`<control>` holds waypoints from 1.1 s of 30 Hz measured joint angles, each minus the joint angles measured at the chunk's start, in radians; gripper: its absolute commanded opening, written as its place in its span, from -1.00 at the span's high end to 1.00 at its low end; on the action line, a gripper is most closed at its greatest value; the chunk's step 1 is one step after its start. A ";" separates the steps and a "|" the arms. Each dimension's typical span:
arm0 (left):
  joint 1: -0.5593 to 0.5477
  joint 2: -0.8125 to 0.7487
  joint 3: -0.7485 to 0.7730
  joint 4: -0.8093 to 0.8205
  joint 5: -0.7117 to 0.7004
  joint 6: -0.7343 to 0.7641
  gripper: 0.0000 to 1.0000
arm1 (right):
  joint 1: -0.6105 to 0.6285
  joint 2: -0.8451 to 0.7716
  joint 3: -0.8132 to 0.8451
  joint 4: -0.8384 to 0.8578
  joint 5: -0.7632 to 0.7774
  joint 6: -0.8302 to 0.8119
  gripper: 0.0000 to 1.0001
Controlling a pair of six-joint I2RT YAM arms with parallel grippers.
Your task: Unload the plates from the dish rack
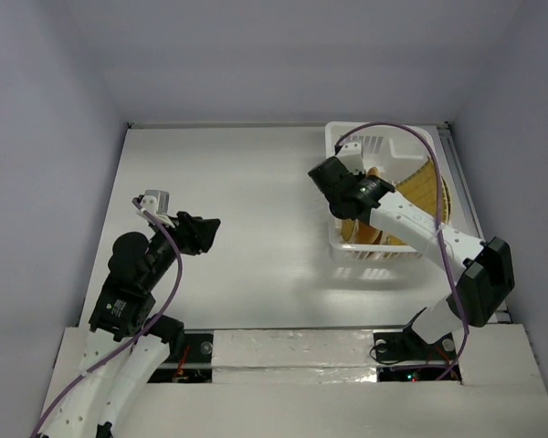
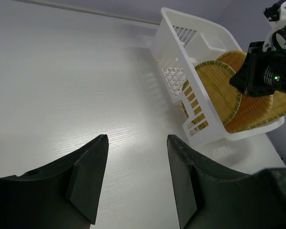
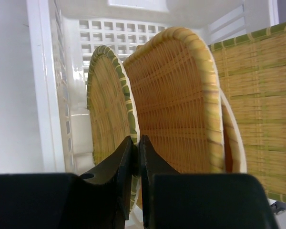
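Observation:
The white dish rack (image 1: pixel 334 139) stands at the table's far right, with tan woven plates on edge inside it. My right gripper (image 3: pixel 136 139) is down in the rack, shut on the green-edged rim of the small round plate (image 3: pixel 107 100). Just right of it leans a rounded-square plate (image 3: pixel 176 95), and a large square plate (image 3: pixel 260 95) stands behind that. From the left wrist, the right gripper's black head (image 2: pixel 264 71) covers part of the plates (image 2: pixel 217 88). My left gripper (image 1: pixel 205 233) hovers open over bare table at mid-left, holding nothing (image 2: pixel 136 138).
The rack (image 2: pixel 200 36) sits close to the table's right edge and back wall. My right arm (image 1: pixel 438 237) stretches diagonally from its base across the rack's near right corner. White tabletop (image 1: pixel 247 182) lies between the left gripper and the rack.

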 measured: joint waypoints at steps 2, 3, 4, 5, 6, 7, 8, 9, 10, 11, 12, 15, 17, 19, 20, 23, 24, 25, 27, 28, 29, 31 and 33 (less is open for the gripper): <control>0.000 -0.002 0.000 0.001 0.000 0.000 0.00 | 0.001 0.000 0.014 -0.009 0.012 -0.006 1.00; 0.000 -0.002 0.000 0.002 0.001 0.000 0.00 | 0.001 -0.001 0.022 -0.011 0.018 -0.008 1.00; 0.000 -0.002 0.000 0.003 0.002 0.000 0.00 | 0.003 -0.001 0.032 -0.016 0.026 -0.010 1.00; 0.000 -0.002 0.000 0.004 0.003 0.000 -0.01 | 0.007 -0.001 0.042 -0.021 0.033 -0.012 1.00; 0.000 -0.002 0.000 0.005 0.004 0.000 -0.02 | 0.008 -0.002 0.053 -0.028 0.041 -0.014 1.00; 0.000 -0.002 0.000 0.006 0.005 0.000 -0.02 | 0.008 -0.002 0.064 -0.035 0.050 -0.015 1.00; 0.000 -0.002 0.000 0.006 0.006 0.000 -0.03 | 0.008 -0.003 0.078 -0.042 0.057 -0.018 1.00; 0.000 -0.002 0.000 0.006 0.007 0.000 -0.04 | 0.009 -0.004 0.090 -0.047 0.064 -0.022 1.00; 0.000 -0.002 0.000 0.006 0.008 0.000 -0.04 | 0.012 -0.008 0.103 -0.055 0.074 -0.025 1.00; 0.000 -0.002 0.000 0.006 0.008 0.000 -0.04 | 0.014 -0.013 0.117 -0.063 0.083 -0.027 1.00; 0.000 -0.002 0.000 0.006 0.008 0.000 -0.04 | 0.016 -0.019 0.136 -0.072 0.094 -0.032 1.00; 0.000 -0.002 0.000 0.006 0.011 0.000 -0.04 | 0.027 -0.045 0.201 -0.098 0.129 -0.042 1.00; 0.000 -0.002 0.000 0.006 0.012 0.000 -0.04 | 0.035 -0.067 0.251 -0.108 0.153 -0.055 1.00; 0.000 -0.003 0.000 0.006 0.011 0.000 -0.04 | 0.048 -0.092 0.303 -0.109 0.178 -0.069 1.00; 0.000 -0.003 0.000 0.006 0.011 0.000 -0.05 | 0.058 -0.106 0.331 -0.106 0.190 -0.081 1.00; 0.000 -0.005 0.000 0.006 0.011 0.000 -0.05 | 0.085 -0.151 0.373 -0.070 0.190 -0.112 1.00; 0.000 -0.005 0.000 0.006 0.011 0.000 -0.05 | 0.091 -0.166 0.373 -0.046 0.175 -0.120 1.00; 0.000 -0.005 0.000 0.006 0.010 0.000 -0.05 | 0.095 -0.178 0.370 -0.013 0.148 -0.130 1.00; 0.000 -0.008 0.000 0.005 0.005 0.000 -0.04 | 0.101 -0.189 0.352 0.063 0.087 -0.133 1.00; 0.000 -0.010 0.000 0.005 0.002 0.000 -0.04 | 0.105 -0.187 0.337 0.116 0.048 -0.133 1.00; 0.000 -0.012 0.000 0.005 -0.002 0.000 -0.03 | 0.107 -0.176 0.322 0.166 0.010 -0.129 1.00; 0.000 -0.016 0.000 0.003 -0.016 0.000 -0.03 | 0.113 -0.138 0.296 0.256 -0.068 -0.109 1.00; 0.000 -0.018 0.000 -0.001 -0.031 -0.001 -0.02 | 0.117 -0.069 0.271 0.355 -0.157 -0.074 1.00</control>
